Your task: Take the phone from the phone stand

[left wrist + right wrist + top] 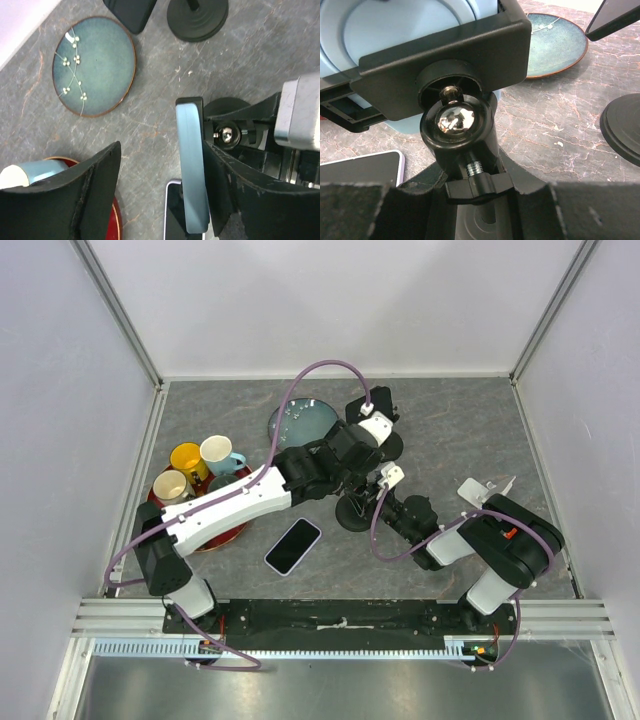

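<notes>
A light blue phone [192, 165] stands edge-on in the black cradle of the phone stand [452, 120]. It also shows in the right wrist view [395, 20]. My left gripper [162, 165] is open wide and straddles the phone. Its right finger [235, 190] lies against the back of the cradle, and its left finger [75, 195] is well clear. My right gripper [480, 200] is shut on the stand's stem below the ball joint. In the top view the left gripper [355, 455] hides the phone above the stand's base [352, 515].
A second phone [292, 546] lies flat on the table in front of the stand. Another black stand [375, 415] and a teal plate [302, 420] are behind. A red tray [225, 535] with mugs is at the left, and a white object [480, 488] at the right.
</notes>
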`<state>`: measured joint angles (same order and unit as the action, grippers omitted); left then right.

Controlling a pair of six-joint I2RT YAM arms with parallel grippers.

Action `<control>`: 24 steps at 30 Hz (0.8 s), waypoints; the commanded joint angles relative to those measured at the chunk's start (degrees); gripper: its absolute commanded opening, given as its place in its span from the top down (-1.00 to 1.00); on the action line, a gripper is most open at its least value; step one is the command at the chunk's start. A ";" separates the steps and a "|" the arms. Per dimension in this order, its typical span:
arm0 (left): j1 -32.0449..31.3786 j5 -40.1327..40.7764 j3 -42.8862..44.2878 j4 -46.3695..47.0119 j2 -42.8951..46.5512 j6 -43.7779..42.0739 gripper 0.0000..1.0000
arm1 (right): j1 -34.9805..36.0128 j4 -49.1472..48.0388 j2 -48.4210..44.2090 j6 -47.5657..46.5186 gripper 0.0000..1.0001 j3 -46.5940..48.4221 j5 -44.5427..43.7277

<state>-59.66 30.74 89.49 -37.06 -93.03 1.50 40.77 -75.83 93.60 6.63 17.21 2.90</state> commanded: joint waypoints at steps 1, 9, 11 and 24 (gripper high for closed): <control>-0.02 1.17 2.79 -3.46 0.13 2.72 -0.36 | 0.45 2.62 1.58 0.66 1.00 -1.22 0.18; 0.33 -3.58 6.48 -7.58 -2.76 5.09 -0.24 | 0.45 2.62 1.67 0.66 1.00 -1.30 0.18; 0.42 -4.37 7.53 -8.38 -3.99 5.44 -0.27 | 0.45 2.71 1.67 0.84 1.00 -1.30 0.27; 2.35 -5.69 10.70 -12.07 -5.85 7.73 0.20 | 0.45 2.62 1.93 0.92 1.00 -1.39 0.36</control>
<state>-58.22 25.04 97.65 -48.01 -100.40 7.35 40.77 -76.23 93.82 6.61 17.15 2.83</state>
